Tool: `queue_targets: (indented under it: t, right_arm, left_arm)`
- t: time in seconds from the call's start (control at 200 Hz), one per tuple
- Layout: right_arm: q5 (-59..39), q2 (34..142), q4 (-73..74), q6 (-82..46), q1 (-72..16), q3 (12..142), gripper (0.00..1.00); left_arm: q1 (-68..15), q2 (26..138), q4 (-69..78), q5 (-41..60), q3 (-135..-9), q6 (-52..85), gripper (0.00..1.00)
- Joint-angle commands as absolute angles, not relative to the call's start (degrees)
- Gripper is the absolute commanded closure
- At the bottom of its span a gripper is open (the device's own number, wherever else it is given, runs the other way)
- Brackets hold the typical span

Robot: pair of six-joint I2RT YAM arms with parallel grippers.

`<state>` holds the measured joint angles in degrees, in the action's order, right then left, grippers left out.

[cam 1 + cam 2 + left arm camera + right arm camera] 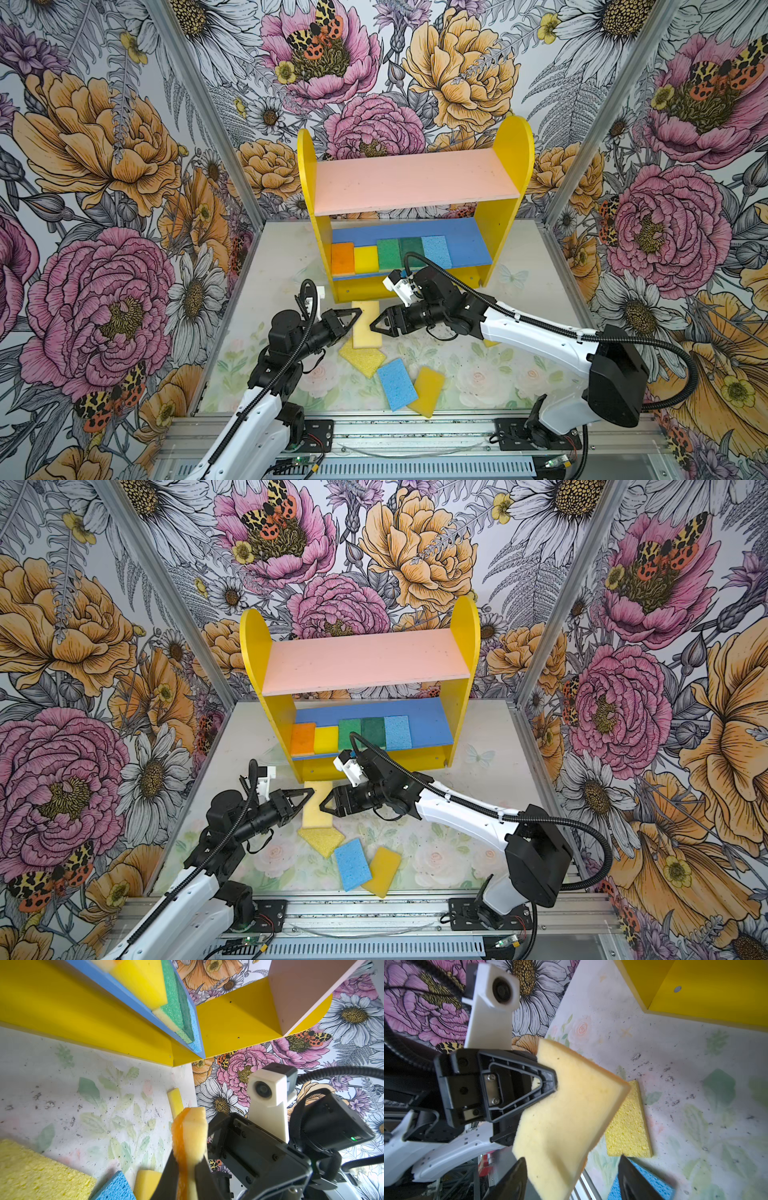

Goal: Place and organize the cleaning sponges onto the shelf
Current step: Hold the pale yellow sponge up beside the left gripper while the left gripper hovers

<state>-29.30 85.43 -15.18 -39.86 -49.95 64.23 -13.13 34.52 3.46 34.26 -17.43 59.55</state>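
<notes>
Pale yellow sponge (571, 1105), orange-backed, is held clear of the table (519, 374), just in front of the shelf (505, 208). It is pinched across its flat faces by the left gripper (188, 1167). The right gripper (572, 1158) is spread wide, a finger on either side, nothing clamped. The foam is judged light, soft and grippy, and it is dented at the pinch. It is best taken across the faces near a short edge, lightly. A row of five sponges (388, 253) is set on the blue lower board (469, 245). Loose sponges (397, 384) are left on the table.
</notes>
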Motion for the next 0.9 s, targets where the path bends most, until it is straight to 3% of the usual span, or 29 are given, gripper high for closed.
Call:
queue_targets:
  t: [0.0,0.185,0.525,0.895]
  right_arm:
    - [-25.04,82.2,-11.52,-41.75,-50.18,64.2,0.23]
    - [-23.62,81.6,-11.34,-45.12,-49.62,64.37,0.2]
    - [-25.88,84.04,-11.04,-45.98,-51.03,65.74,0.2]
    - [-31.54,87.11,0.24,-50.66,-52.56,63.95,0.37]
  left_arm:
    - [-10.26,30.64,5.81,30.66,-15.52,63.9,0.85]
    - [-4.52,26.84,5.35,33.25,-14.88,67.05,0.85]
    - [-4.74,29.41,9.36,35.15,-15.11,68.59,0.85]
    - [-4.83,29.7,10.69,35.01,-15.78,69.37,0.85]
